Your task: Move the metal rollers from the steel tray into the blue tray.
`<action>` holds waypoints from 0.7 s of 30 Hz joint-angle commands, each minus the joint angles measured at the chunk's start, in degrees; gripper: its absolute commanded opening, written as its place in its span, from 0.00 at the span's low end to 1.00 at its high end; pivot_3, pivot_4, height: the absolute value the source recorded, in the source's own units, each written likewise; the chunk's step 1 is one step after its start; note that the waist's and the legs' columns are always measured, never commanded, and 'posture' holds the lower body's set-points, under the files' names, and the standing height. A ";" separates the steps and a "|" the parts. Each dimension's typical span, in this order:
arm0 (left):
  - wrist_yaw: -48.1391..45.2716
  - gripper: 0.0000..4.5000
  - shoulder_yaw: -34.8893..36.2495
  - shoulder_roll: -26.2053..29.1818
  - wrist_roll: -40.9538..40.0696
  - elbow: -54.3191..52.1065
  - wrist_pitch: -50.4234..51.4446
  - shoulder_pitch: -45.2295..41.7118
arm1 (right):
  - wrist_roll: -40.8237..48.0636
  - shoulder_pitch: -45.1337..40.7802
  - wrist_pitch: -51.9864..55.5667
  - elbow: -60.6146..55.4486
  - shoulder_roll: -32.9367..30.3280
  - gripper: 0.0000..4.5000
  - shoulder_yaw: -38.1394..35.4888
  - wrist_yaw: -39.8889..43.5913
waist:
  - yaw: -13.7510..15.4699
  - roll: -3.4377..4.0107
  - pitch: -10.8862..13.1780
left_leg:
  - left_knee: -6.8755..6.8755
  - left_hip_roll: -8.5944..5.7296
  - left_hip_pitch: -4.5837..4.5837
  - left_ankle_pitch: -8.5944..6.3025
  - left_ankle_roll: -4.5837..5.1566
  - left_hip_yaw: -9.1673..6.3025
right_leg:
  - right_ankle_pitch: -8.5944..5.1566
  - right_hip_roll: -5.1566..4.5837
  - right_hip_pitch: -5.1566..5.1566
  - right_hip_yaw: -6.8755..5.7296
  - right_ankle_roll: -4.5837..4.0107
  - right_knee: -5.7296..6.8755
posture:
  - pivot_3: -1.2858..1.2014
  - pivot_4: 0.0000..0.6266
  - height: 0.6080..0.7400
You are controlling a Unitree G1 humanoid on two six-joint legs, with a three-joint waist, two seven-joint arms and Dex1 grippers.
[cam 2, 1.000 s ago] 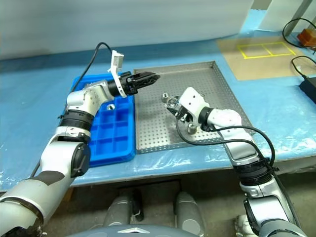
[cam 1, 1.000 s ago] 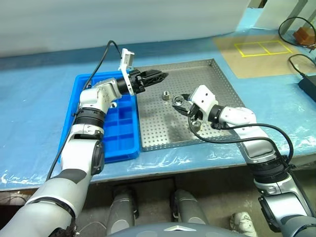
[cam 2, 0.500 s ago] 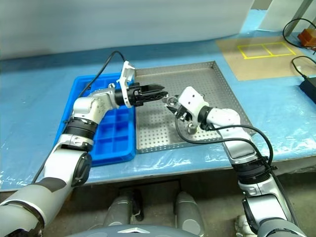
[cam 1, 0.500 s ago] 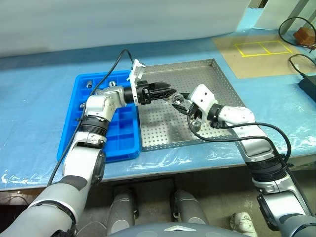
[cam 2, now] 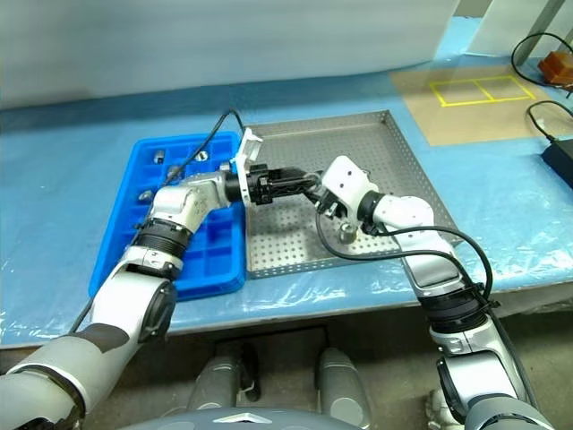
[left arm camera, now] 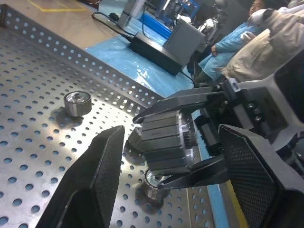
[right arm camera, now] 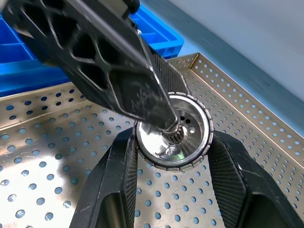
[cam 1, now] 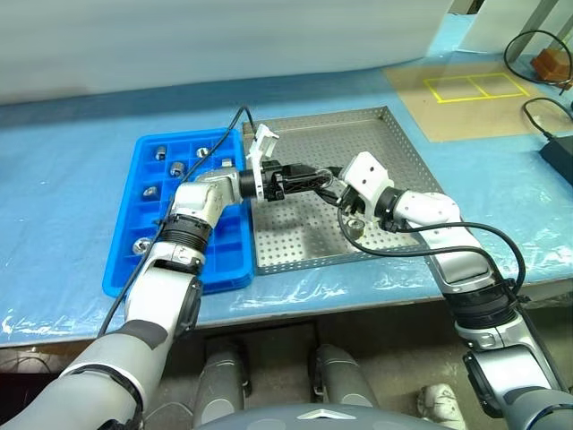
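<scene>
My right gripper [cam 1: 334, 184] is shut on one metal roller [right arm camera: 186, 127], holding it a little above the steel tray [cam 1: 394, 143]. My left gripper [cam 1: 315, 175] reaches in level from the blue tray's side. It is open, with its fingers [left arm camera: 102, 166] standing on either side of that roller [left arm camera: 164, 142]. One left finger [right arm camera: 109, 61] crosses the roller's face in the right wrist view. Another roller [cam 1: 354, 227] lies on the perforated floor under my right hand, and one more roller [left arm camera: 77, 103] lies further off. The blue tray [cam 1: 224, 251] holds several rollers [cam 1: 176, 168] in its compartments.
Black cables and a black box [cam 1: 560, 152] lie at the table's right end. A brown sheet with a yellow taped rectangle [cam 1: 474, 87] sits beyond the steel tray. In the left wrist view, a person in blue [left arm camera: 232, 42] sits past the table.
My left gripper has swung right and down from over the blue tray's edge to the roller in my right gripper. The right arm has stayed still.
</scene>
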 commanded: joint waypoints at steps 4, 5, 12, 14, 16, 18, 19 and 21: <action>-0.56 0.74 1.60 0.37 0.08 1.21 -2.50 -2.83 | 1.60 -0.64 -0.24 -3.68 -0.40 0.39 -2.80 0.10 | 0.02 0.00 0.00 | 0.00 0.00 0.00 0.00 0.00 0.00 | 0.00 0.00 0.01 0.00 0.00 -0.01 | 0.36 0.24 1.00; -0.62 0.74 1.46 0.19 0.26 1.33 -2.66 -2.70 | 1.52 -0.78 -0.27 -3.56 -0.34 0.39 -2.74 0.03 | 0.02 0.00 0.00 | 0.00 0.00 0.01 0.00 0.00 0.00 | 0.00 0.00 0.01 0.00 0.00 0.00 | 0.36 0.24 1.00; -1.98 0.74 -0.20 -1.21 0.02 -1.76 -0.93 -1.20 | 0.83 -1.83 -0.56 -2.99 0.87 0.39 -1.83 -0.74 | 0.00 0.00 0.00 | 0.01 0.00 0.01 0.00 0.00 0.00 | 0.00 0.00 0.01 0.00 0.00 0.00 | 0.36 0.24 1.00; -1.86 0.74 -0.51 -1.27 0.18 -1.97 -0.75 -0.97 | 0.74 -1.95 -0.64 -2.89 0.92 0.39 -1.87 -0.82 | 0.00 0.00 0.00 | 0.00 0.01 0.01 0.00 0.00 0.00 | 0.00 0.00 0.00 0.00 0.00 0.00 | 0.36 0.24 1.00; -1.67 0.74 -0.54 -1.24 0.22 -1.88 -0.65 -0.95 | 0.71 -2.11 -0.72 -2.80 0.96 0.39 -1.95 -0.95 | 0.00 0.00 0.00 | 0.00 0.01 0.01 0.00 0.01 0.00 | 0.00 0.00 0.00 0.00 0.00 0.01 | 0.36 0.24 1.00; -1.58 0.74 -0.52 -1.22 0.24 -1.74 -0.64 -0.96 | 0.66 -2.20 -0.79 -2.74 1.05 0.39 -1.93 -1.07 | 0.00 0.00 0.00 | 0.00 0.00 0.01 0.00 0.00 0.00 | 0.00 0.00 0.00 0.00 0.00 0.01 | 0.36 0.24 1.00; -0.76 0.74 -0.30 -1.42 0.44 -1.45 -1.14 -1.13 | 0.66 -2.23 -0.80 -2.75 1.07 0.39 -1.92 -1.09 | 0.00 0.00 0.00 | 0.01 0.00 0.01 0.00 0.00 0.00 | 0.00 0.00 0.01 0.00 0.00 0.01 | 0.36 0.24 1.00; 0.83 0.74 0.36 -1.89 0.58 -0.70 -2.16 -1.60 | 0.68 -2.25 -0.82 -2.71 1.09 0.39 -1.89 -1.08 | 0.00 0.00 0.00 | 0.01 0.00 0.01 0.00 0.01 0.00 | 0.00 0.00 0.01 0.00 0.00 0.01 | 0.36 0.24 1.00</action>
